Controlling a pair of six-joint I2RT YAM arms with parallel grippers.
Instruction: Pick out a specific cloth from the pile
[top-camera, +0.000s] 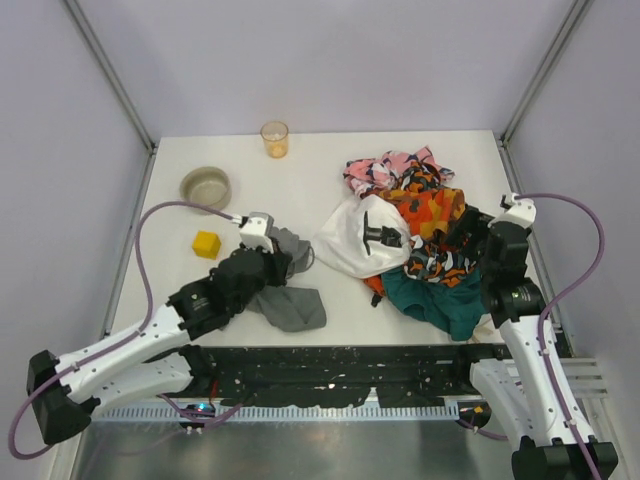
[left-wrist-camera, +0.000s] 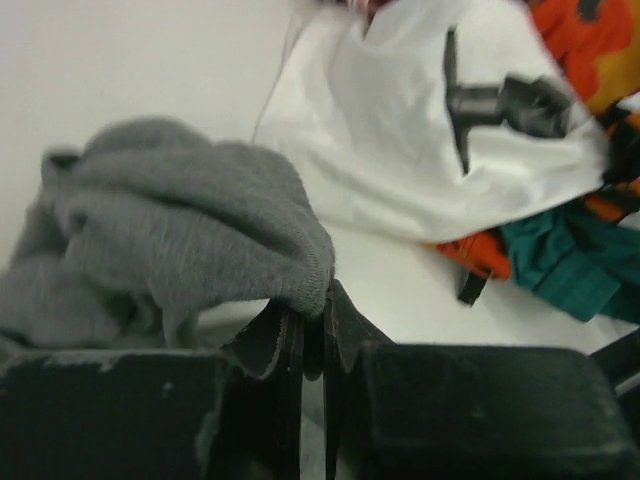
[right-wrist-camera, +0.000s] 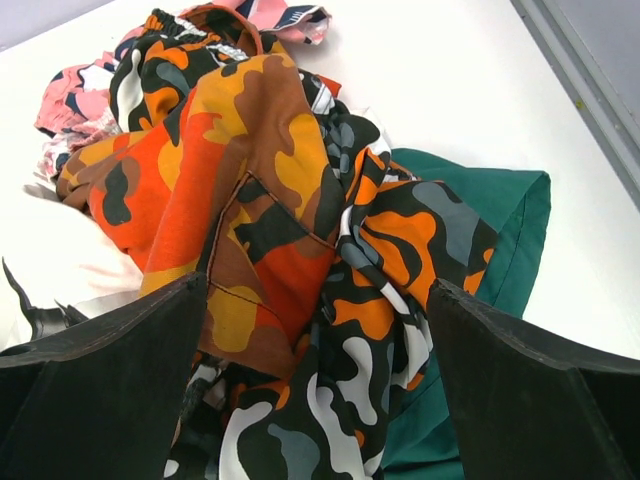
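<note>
Pressed together at the bottom of the left wrist view, the left pincer (left-wrist-camera: 312, 318) is closed on a fold of the grey cloth (left-wrist-camera: 190, 230). That cloth lies bunched on the white counter (left-wrist-camera: 130, 60), out of the pile (top-camera: 420, 225) and near its white cloth (left-wrist-camera: 390, 150). On the other side, the right pincer (right-wrist-camera: 320, 350) hangs with its jaws spread wide over the pile's orange-black-white camouflage garment (right-wrist-camera: 260, 170), with a teal garment (right-wrist-camera: 500, 230) beneath it. A yellow block (top-camera: 206, 244), a grey bowl (top-camera: 206, 184) and an orange cup (top-camera: 274, 139) sit well apart from both.
</note>
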